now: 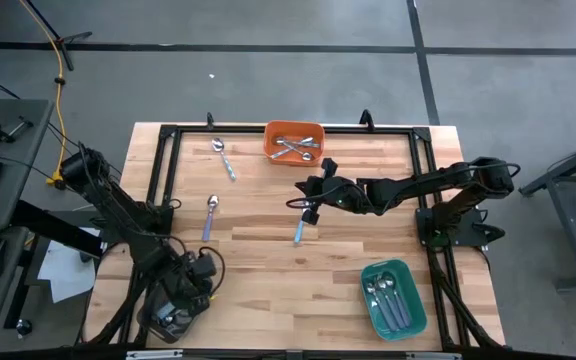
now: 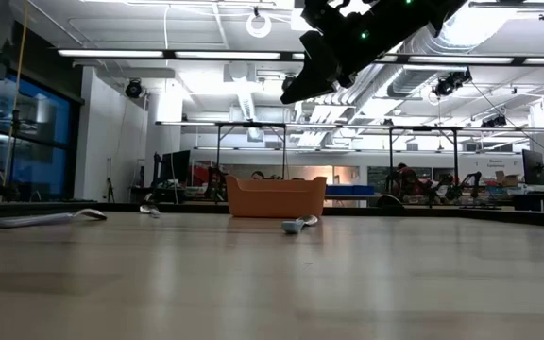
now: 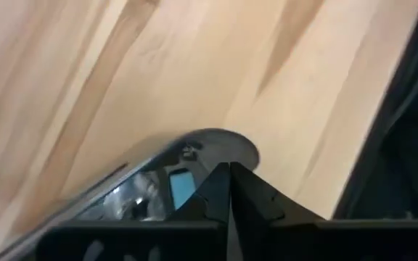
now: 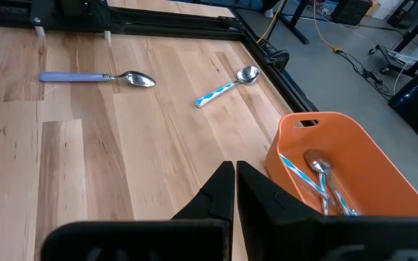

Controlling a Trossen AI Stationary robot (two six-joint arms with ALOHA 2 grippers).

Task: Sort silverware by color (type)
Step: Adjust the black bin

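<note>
Three spoons lie flat on the wooden table: a light-blue one (image 1: 226, 162) (image 4: 223, 87) near the far edge, a lavender one (image 1: 210, 216) (image 4: 93, 77) left of the middle, and a light-blue one (image 1: 298, 230) (image 2: 296, 225) at the middle. An orange tray (image 1: 294, 141) (image 4: 339, 163) (image 2: 277, 196) at the far edge holds light-blue spoons. A teal tray (image 1: 393, 298) near the right corner holds several spoons. My right gripper (image 1: 306, 192) (image 2: 296, 90) (image 4: 234, 181) hangs shut and empty, high above the middle spoon. My left gripper (image 3: 229, 190) is shut, moving at the near left corner (image 1: 180, 300).
A black metal frame (image 1: 168, 150) runs along the far, left and right sides of the table. The arm bases stand at the left and right edges. Bare wood lies between the middle spoon and the teal tray (image 1: 268, 280).
</note>
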